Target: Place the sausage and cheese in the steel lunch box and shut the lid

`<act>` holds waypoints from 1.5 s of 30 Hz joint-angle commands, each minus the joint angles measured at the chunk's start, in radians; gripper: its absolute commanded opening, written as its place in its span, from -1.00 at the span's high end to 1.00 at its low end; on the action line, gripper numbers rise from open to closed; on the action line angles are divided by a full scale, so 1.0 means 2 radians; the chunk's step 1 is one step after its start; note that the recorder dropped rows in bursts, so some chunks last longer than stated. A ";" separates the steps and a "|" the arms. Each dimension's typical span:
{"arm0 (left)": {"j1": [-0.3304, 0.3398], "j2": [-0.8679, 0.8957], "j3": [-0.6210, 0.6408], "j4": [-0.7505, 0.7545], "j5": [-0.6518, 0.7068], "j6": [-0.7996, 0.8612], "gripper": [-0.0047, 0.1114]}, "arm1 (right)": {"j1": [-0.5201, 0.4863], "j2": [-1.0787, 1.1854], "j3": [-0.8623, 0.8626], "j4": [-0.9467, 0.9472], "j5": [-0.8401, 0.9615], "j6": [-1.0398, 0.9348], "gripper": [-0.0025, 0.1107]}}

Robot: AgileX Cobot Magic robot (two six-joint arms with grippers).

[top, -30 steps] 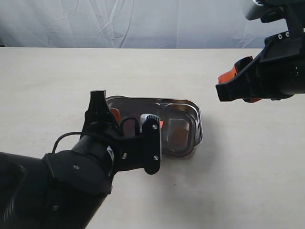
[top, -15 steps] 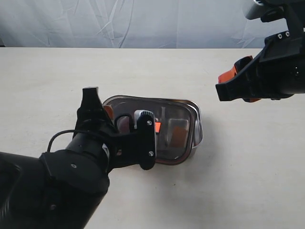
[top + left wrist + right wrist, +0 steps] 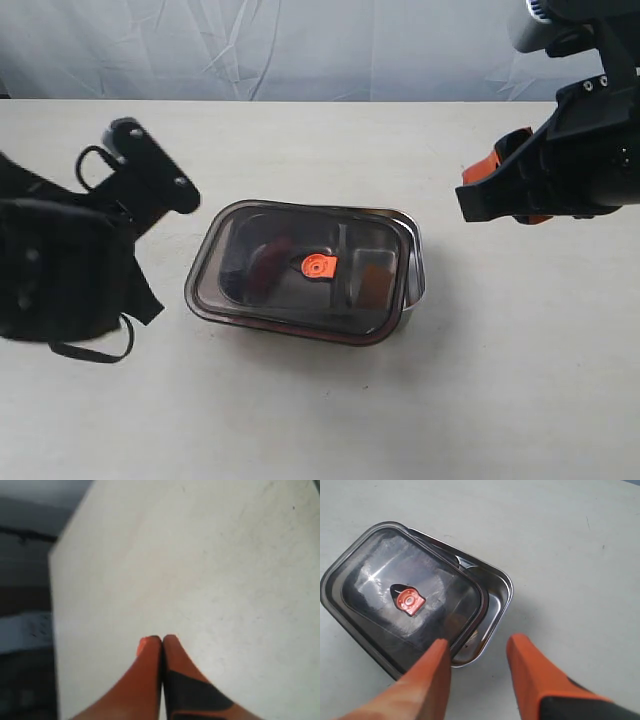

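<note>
My left hand (image 3: pixel 161 639) is pressed together on nothing, off to one side; its wrist view gives only bare desk (image 3: pixel 200 555). My right hand (image 3: pixel 477 642) hangs spread and empty just beyond the steel lunch box (image 3: pixel 415 262). The lid (image 3: pixel 290 295) lies on the box, long axis along it but offset toward my left side, so I judge it needs nudging rightward to seat. The sausage (image 3: pixel 268 262) and cheese (image 3: pixel 376 282) show dimly beneath. Only the right wrist view shows the uncovered steel end plainly
</note>
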 commanded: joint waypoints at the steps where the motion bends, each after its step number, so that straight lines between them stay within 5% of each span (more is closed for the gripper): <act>1: 0.099 -0.017 -0.006 -0.160 -0.120 0.064 0.92 | 0.000 -0.003 -0.002 -0.002 -0.001 0.006 0.27; 5: 0.177 -0.017 -0.014 -0.338 -0.199 0.190 0.92 | 0.000 -0.003 -0.002 -0.002 -0.001 0.009 0.27; 13: 0.252 -0.017 -0.022 -0.497 -0.217 0.306 0.92 | 0.000 -0.003 -0.002 -0.002 -0.006 0.009 0.27; 25: 0.253 0.038 -0.026 -0.591 -0.264 0.347 0.92 | 0.000 -0.003 -0.002 -0.002 -0.011 0.009 0.27; 45: 0.253 0.071 -0.048 -0.611 -0.291 0.347 0.92 | 0.000 -0.003 -0.002 -0.012 -0.011 0.009 0.27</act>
